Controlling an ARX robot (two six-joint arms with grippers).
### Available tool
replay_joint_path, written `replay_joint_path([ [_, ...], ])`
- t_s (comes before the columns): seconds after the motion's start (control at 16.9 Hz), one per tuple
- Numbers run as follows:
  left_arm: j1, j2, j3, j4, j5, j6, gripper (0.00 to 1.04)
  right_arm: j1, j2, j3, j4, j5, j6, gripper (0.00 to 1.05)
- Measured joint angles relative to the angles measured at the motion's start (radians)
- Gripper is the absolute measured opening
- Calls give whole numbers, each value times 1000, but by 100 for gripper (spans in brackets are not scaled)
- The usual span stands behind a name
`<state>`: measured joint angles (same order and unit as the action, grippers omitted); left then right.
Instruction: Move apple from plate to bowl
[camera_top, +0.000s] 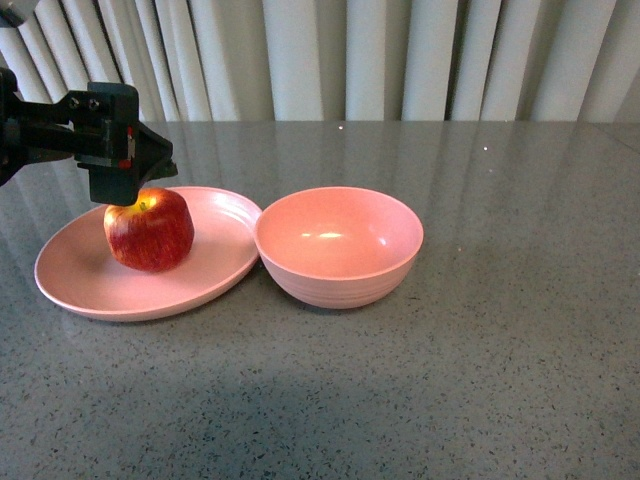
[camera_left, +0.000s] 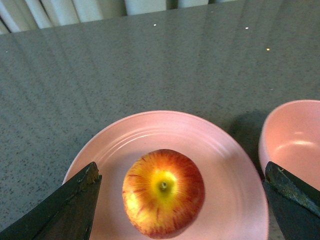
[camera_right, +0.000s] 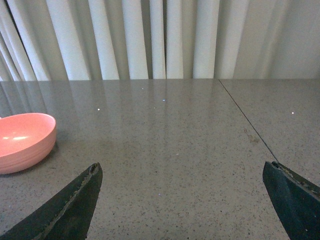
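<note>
The red apple (camera_top: 149, 230) sits upright in the middle of the shallow pink plate (camera_top: 215, 265). The deep pink bowl (camera_top: 339, 245) stands just right of the plate, touching its rim, and is empty. My left gripper (camera_top: 128, 195) hangs open directly above the apple. In the left wrist view the apple (camera_left: 163, 192) with its yellow stem patch lies between the two dark open fingers (camera_left: 75, 202), on the plate (camera_left: 220, 165), with the bowl (camera_left: 292, 140) beside it. My right gripper (camera_right: 182, 200) is open and empty over bare table; the bowl (camera_right: 22, 140) shows at that view's edge.
The grey speckled table (camera_top: 500, 380) stretches in front and to the right. White curtains (camera_top: 400, 55) hang behind the table's far edge. A thin seam (camera_right: 245, 122) runs across the table in the right wrist view.
</note>
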<state>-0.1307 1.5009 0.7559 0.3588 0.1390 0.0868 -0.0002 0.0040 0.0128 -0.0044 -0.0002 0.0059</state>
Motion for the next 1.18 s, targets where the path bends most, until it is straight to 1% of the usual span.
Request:
replay_joint_path([
  [0.3,19,97,45,4,-9,-30,98,0,0,0,0,0,0,98],
  [1.01,24,253,73,16,2,-87,98,0,0,0,0,0,0,98],
  [1.18,24,254,74,22,10,-87,73,0,0,0,0,0,0,98],
])
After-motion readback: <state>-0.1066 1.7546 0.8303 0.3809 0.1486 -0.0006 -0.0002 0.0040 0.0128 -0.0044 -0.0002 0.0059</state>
